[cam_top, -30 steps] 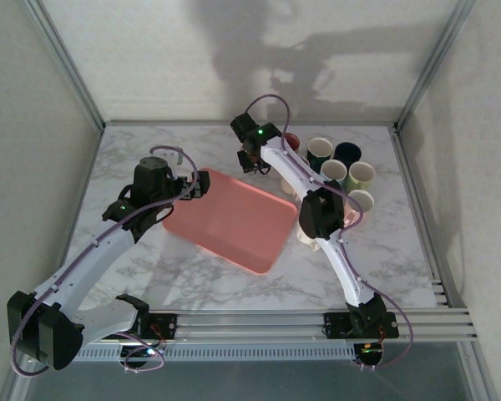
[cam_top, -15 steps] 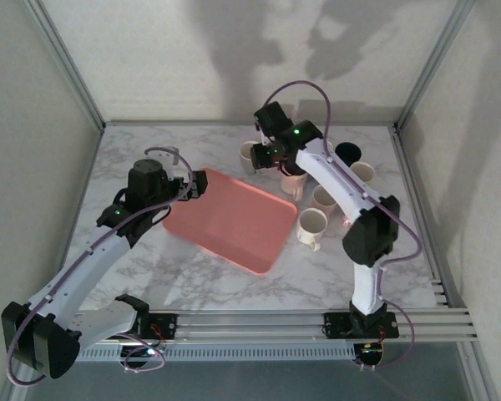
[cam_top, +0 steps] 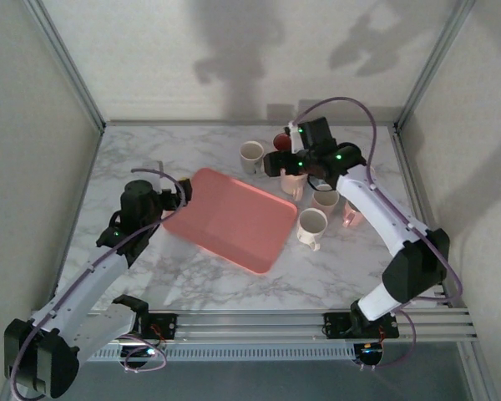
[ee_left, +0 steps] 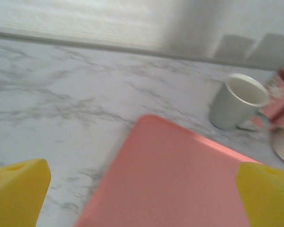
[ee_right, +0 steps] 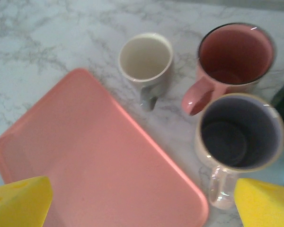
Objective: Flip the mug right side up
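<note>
Hovering the right gripper (ee_right: pixel 142 203) spread wide, gripping nothing, over the far edge of the tray (ee_right: pixel 99 156). Parking the left gripper (ee_left: pixel 142 194) equally spread and empty above the tray's left corner. Finding the white mug (ee_right: pixel 146 59) standing mouth up just beside the tray, near the pink mug (ee_right: pixel 234 54). Judging the turning as likely done; next, lifting clear without nudging the pink mug.

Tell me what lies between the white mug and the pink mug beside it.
Bare marble tabletop. In the right wrist view the white mug and the pink mug stand apart, with nothing in the gap between them.
</note>
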`<move>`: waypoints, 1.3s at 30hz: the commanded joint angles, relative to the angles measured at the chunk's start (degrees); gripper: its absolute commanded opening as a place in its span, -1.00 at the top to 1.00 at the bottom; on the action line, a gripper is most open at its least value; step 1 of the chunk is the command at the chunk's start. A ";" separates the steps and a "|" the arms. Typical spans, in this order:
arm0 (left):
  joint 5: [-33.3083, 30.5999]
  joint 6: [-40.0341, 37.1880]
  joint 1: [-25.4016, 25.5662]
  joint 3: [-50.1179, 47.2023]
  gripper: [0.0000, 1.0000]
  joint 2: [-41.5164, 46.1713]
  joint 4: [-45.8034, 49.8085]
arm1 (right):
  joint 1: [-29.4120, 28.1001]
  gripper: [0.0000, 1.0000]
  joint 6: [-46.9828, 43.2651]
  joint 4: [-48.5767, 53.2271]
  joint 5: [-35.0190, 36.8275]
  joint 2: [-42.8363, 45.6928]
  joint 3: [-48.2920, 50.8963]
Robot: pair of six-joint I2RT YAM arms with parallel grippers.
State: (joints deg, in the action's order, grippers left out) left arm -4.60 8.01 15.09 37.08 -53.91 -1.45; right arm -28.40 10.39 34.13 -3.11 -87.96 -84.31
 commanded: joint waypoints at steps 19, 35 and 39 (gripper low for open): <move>11.13 -5.46 -22.83 -17.72 -0.99 -14.33 -45.21 | 14.36 -0.97 -6.15 -19.26 -3.90 13.18 18.56; 7.75 -7.21 -17.83 -21.84 -0.99 -31.55 -65.95 | 21.01 -0.98 -9.07 -29.35 -3.85 15.71 22.62; 6.47 -6.53 -17.90 -23.31 -0.99 -32.52 -69.51 | 23.85 -0.98 -9.03 -31.09 -2.46 15.67 24.37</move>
State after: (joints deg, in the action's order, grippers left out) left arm 4.01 1.67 -3.07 14.92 -85.67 -64.93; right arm -6.00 2.13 6.37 -7.16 -73.32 -61.58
